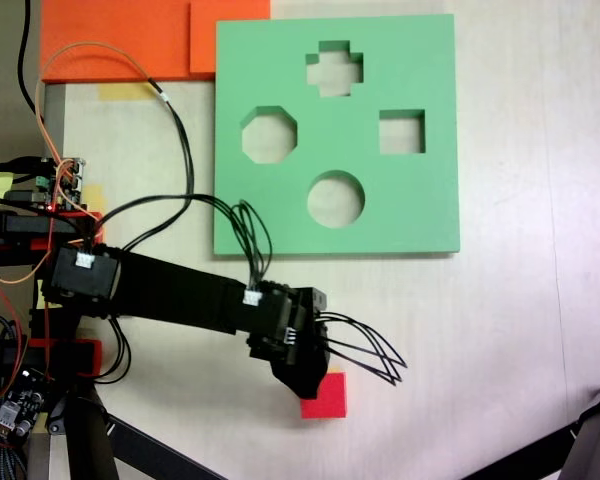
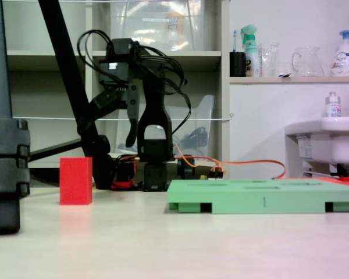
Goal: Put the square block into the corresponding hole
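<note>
- While the square block [image 1: 326,396] stands on the counter [image 1: 500,330] near its bottom edge in the top-down fixed view, the gripper [image 1: 302,385] hangs above its left side.
- Its jaws are partly open.
- The corresponding hole [image 1: 401,131] lies well apart, in the green board [image 1: 420,210].

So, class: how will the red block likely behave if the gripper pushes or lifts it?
The red block stands on a flat face with square edges, so it should slide, not roll. It is slightly taller than wide, so a high push might tip it.
</note>
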{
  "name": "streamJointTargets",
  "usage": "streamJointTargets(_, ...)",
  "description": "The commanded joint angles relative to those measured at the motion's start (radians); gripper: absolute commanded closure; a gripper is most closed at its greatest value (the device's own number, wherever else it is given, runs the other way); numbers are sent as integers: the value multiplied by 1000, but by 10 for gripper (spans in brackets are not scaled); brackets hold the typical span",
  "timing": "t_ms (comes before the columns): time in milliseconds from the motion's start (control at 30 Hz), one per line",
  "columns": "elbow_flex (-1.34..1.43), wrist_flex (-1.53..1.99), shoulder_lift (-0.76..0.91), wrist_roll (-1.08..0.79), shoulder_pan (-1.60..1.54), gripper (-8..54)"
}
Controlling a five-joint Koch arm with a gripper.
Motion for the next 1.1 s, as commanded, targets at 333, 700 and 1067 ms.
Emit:
streamJointTargets(333, -64, 29, -35, -98, 124, -69)
streamJointTargets(700, -156, 26, -144, -181, 181, -69)
streamJointTargets(1067, -153, 28, -253, -170, 152, -67)
